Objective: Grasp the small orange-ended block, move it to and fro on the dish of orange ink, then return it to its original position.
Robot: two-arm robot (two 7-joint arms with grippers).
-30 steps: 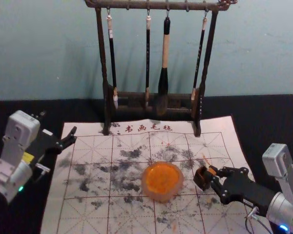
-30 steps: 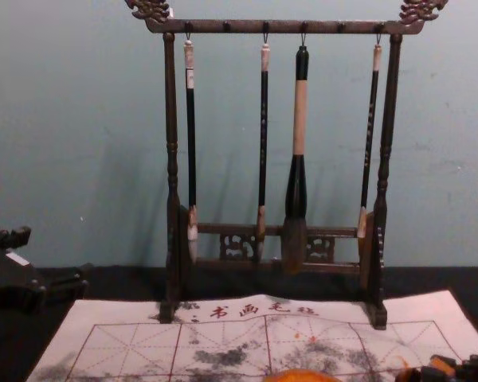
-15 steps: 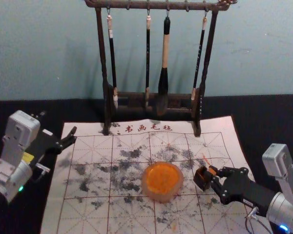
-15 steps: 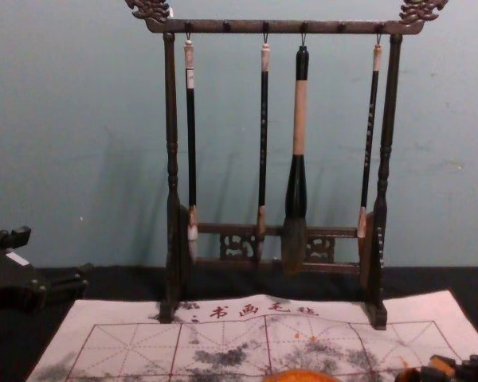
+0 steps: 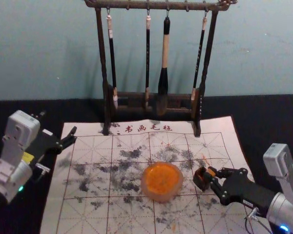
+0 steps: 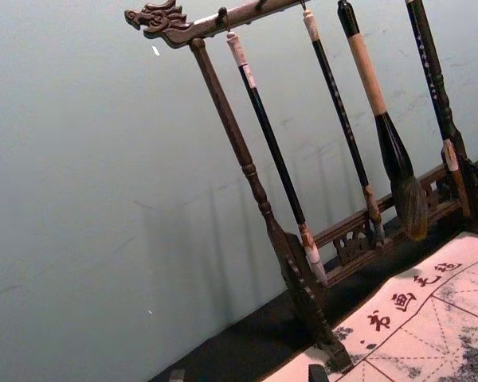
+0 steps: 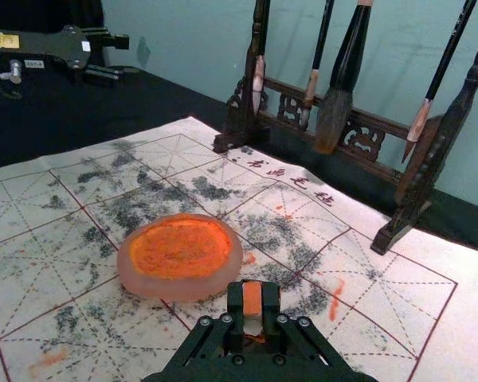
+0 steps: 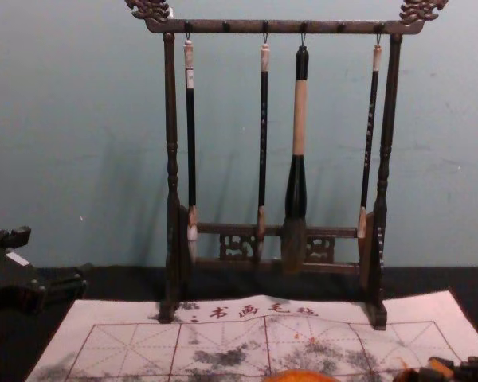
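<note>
My right gripper [image 7: 252, 304] is pinched on the small block [image 7: 252, 294]. I guess it's light and hard, maybe slippery with ink — best held by its sides. My wrist view shows the pinch; the head view adds a dark brown lump [image 5: 201, 179] at the fingertips. Just left is the ink dish [image 5: 162, 197] — farther left, my idle left gripper [image 8: 54, 255], fingers apart.

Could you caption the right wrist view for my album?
Right end effector gripping the block, near the ink dish on a stained mat.
</note>
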